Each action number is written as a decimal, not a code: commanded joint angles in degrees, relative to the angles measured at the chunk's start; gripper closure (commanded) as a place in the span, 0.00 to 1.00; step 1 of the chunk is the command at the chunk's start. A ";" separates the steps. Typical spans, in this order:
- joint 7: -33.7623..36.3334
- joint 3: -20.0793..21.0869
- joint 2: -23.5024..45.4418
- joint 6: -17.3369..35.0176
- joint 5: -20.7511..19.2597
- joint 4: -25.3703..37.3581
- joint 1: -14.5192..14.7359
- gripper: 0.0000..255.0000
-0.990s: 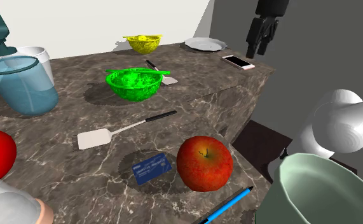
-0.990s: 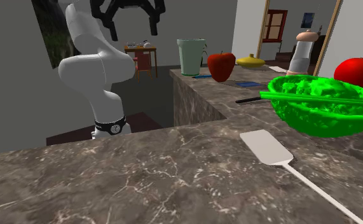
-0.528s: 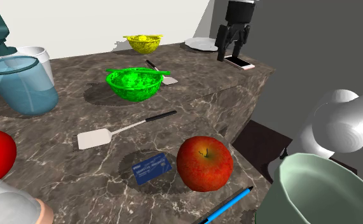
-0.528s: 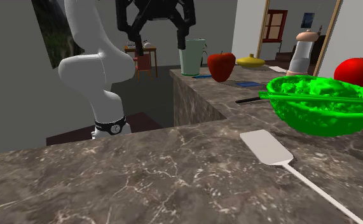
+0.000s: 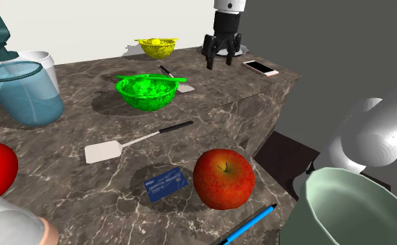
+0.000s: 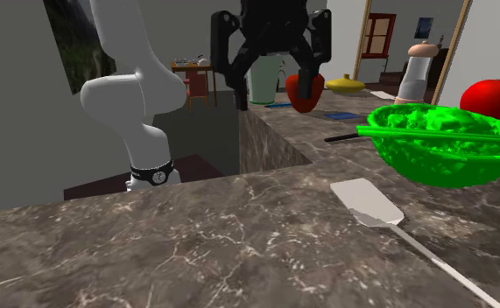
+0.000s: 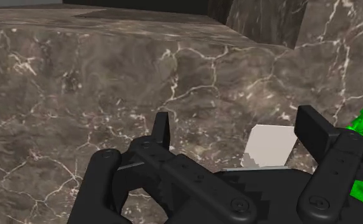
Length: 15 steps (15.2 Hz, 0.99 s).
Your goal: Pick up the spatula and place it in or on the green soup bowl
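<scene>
- The all-black two-finger gripper point(image 5: 219, 61) hangs in the air over the far end of the dark brown marble counter point(image 5: 211, 118).
- Its two fingers point(image 7: 163, 127) stand wide apart, and there is nothing in their grip.
- The flat spatula with the white blade point(image 5: 185, 88) lies on the counter. It is just beside the bright green bumpy soup bowl point(image 5: 147, 92), on the shoulder view's right of it.
- In the wrist view the white blade shows below the gripper, in the gap between the fingers. It is closer to the finger on the green bowl's side. The fingers do not touch it.
- A thin green stick point(image 6: 432, 133) lies across the rim of the green bowl.
- A second spatula with a white blade and a long black handle point(image 5: 105, 151) lies flat in the middle of the counter, well apart from the gripper.
- Closer to the stand sit a big red apple point(image 5: 223, 178), a small blue card point(image 5: 166, 183), a blue pen point(image 5: 249, 226) and a pale green mug point(image 5: 353, 209).
- At the far end are a small yellow bowl point(image 5: 156, 46), a grey plate point(image 5: 224, 48) and a white phone point(image 5: 261, 67).
- A see-through blue cup point(image 5: 23, 94) stands at the shoulder view's left.
</scene>
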 commanded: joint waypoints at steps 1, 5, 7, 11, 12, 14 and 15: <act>2.04 0.89 4.14 1.51 -0.78 3.09 -0.11 0.00; 5.63 2.01 12.75 3.88 -2.99 9.98 -0.30 0.00; 7.44 2.37 17.14 4.59 -4.29 13.93 -0.24 0.00; 10.87 2.59 26.16 4.97 -7.08 23.01 0.28 0.00; 11.67 2.55 28.48 4.84 -7.77 25.56 0.49 0.00; 13.16 2.34 33.25 4.29 -9.13 31.06 1.02 0.00; 13.84 2.20 35.71 3.85 -9.78 34.04 1.32 0.00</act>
